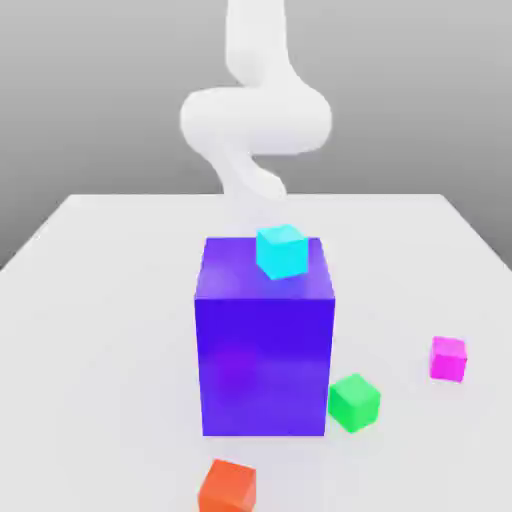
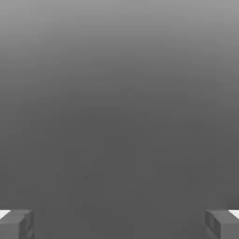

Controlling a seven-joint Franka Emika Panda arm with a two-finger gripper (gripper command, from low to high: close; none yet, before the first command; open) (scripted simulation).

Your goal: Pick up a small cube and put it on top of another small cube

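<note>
My 2 fingers (image 2: 27, 224) stand wide apart, nothing between them, and my arm (image 1: 256, 120) reaches up behind the big blue block (image 1: 265, 365). Pink cube (image 1: 448, 359) on the table (image 1: 110, 330), at the exterior view's right, apart from the green cube (image 1: 354, 403), which sits just beside the block. 1 cyan cube (image 1: 282, 252) shows over the block's top; 1 orange cube (image 1: 228, 487) lies nearer the camera.
</note>
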